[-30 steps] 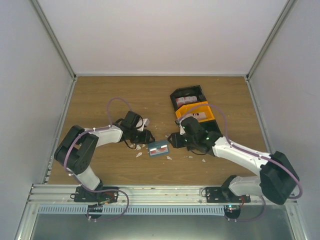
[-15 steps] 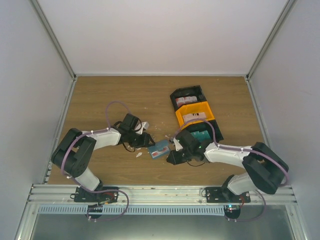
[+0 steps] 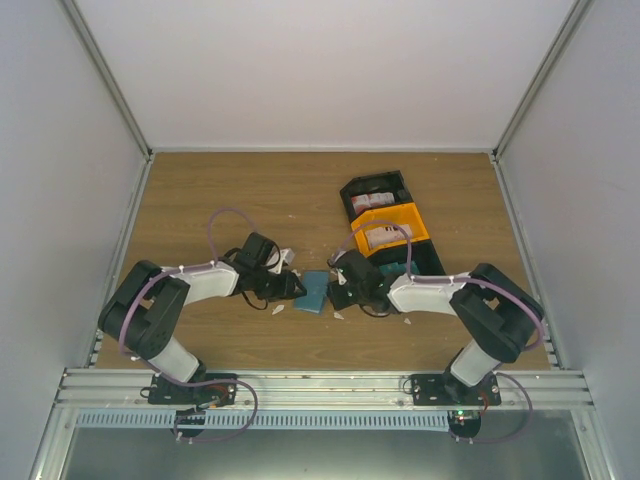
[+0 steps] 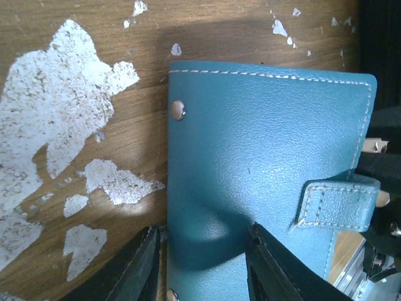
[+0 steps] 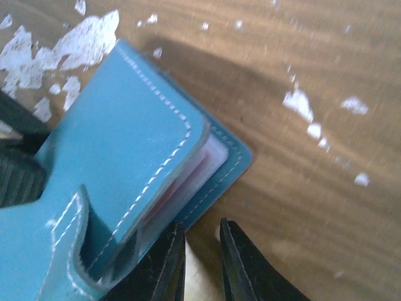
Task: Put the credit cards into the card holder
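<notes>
Across the table (image 3: 220, 190): worn wood is carrying everything, with both arms meeting near the middle.
Bins: a black bin (image 3: 346, 195) and an orange bin (image 3: 420, 225) are sitting beyond and a little to the right of that meeting point.
Card holder (image 3: 313, 291): it is lying flat between the two claws, its long axis running roughly away from the bases. Its cover is gaping towards the right.
Left claw (image 4: 200, 263): its fingers are standing apart, straddling the holder's left edge, one over the cover and one on bare wood.
Right claw (image 5: 200, 251): its jaws are sitting nearly together at the gaping edge. Whether they are pinching anything, I cannot tell.
Credit cards (image 3: 384, 237): loose ones are resting in the bins, behind the right claw, so the right arm is probably reaching them more easily.
Strap (image 4: 335, 204): it is hanging unfastened.
</notes>
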### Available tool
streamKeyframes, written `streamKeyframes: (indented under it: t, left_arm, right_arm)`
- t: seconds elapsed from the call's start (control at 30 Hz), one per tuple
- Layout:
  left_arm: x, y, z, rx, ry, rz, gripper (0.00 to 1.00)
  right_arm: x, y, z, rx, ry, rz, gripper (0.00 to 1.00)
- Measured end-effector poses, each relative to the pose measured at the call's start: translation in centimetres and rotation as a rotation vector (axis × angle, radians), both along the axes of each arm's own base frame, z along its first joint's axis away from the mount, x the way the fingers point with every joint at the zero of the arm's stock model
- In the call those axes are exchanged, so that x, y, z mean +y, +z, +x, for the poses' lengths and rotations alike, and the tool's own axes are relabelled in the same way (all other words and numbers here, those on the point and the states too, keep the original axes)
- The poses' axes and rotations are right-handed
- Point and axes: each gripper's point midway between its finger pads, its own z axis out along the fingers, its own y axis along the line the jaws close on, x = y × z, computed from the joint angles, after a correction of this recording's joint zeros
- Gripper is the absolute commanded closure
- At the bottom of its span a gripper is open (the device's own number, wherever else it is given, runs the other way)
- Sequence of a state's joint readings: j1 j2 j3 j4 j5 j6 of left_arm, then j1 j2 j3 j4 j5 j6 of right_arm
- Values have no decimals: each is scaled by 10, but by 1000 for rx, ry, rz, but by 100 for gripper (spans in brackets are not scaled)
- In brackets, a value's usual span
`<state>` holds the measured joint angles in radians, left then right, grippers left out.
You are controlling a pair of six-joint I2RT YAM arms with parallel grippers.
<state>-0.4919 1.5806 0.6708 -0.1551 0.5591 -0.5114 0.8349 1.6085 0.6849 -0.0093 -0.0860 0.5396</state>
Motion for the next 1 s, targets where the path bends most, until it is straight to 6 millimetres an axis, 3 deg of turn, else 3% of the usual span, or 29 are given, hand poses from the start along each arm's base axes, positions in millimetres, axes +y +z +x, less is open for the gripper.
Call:
streamKeyframes:
  t: [0.13, 0.3, 0.43, 0.77, 1.0]
  left_arm:
    - [3, 0, 1, -7, 14, 0, 60]
    - [6, 1, 5, -14, 34, 8, 60]
    - [7, 1, 6, -14, 38, 9, 60]
    - [8, 0, 6, -11, 42, 9, 59]
    - [4, -1, 7, -4, 27, -18, 60]
  right_arm:
    - [-2, 2, 13, -82, 16, -45, 72]
    - [-12, 10, 8, -144, 75, -77, 64]
    - [-10, 20, 4, -178, 143, -75, 63]
    - [6, 22, -14, -195, 320, -70, 60]
    - [6, 19, -2, -214, 266, -98, 61]
